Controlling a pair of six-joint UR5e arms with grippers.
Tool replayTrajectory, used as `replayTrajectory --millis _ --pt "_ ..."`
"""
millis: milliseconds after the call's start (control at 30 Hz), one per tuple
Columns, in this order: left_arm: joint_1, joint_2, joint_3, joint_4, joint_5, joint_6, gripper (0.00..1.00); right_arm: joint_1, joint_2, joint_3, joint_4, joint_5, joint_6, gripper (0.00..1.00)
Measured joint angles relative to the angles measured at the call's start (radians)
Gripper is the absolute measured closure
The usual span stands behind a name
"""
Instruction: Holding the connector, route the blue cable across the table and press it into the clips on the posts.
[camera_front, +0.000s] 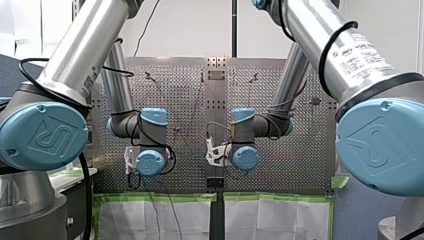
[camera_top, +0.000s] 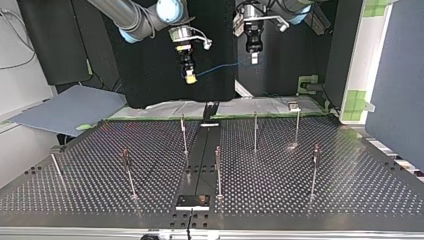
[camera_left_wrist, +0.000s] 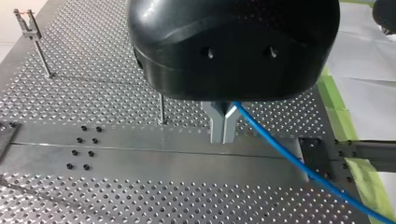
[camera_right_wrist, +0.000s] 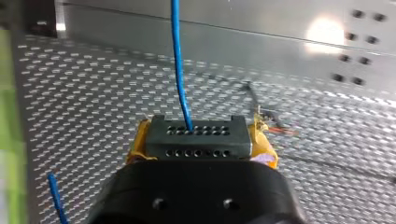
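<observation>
My right fingers (camera_right_wrist: 264, 142), with yellow pads, are closed tight on the black connector (camera_right_wrist: 196, 135), 1 pad on each of its ends. The connector's face shows 2 rows of small holes, and the blue cable (camera_right_wrist: 179, 70) leaves it from the upper row and runs straight ahead over the perforated counter (camera_right_wrist: 93, 102).

My left fingers (camera_left_wrist: 218, 127), bare metal, are pressed together with no gap visible. The cable comes out from between them near their base and slants away over the counter's middle strip.

In the top view both grippers hang in the air beyond the counter's far edge, my right one at the left. The cable stretches between them in a slightly sagging line, well above the thin upright posts (camera_top: 255, 131) standing on the counter.
</observation>
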Motion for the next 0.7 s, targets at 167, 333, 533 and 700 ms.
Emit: replayTrajectory --millis 167,333,533,700 --pt "0.0 0.0 -0.002 0.0 -0.001 0.0 0.99 0.0 0.03 -0.001 0.04 0.0 -0.001 1.0" --pt "0.0 0.0 -0.003 0.001 -0.001 0.001 0.99 0.0 0.035 -0.001 0.082 0.0 -0.001 1.0" --pt "0.0 0.0 -0.003 0.0 -0.001 0.0 0.99 0.0 0.036 -0.002 0.124 0.0 -0.001 1.0" --pt "-0.006 0.026 0.001 -0.026 -0.001 -0.02 0.99 0.003 0.017 -0.024 0.147 0.001 0.002 1.0"
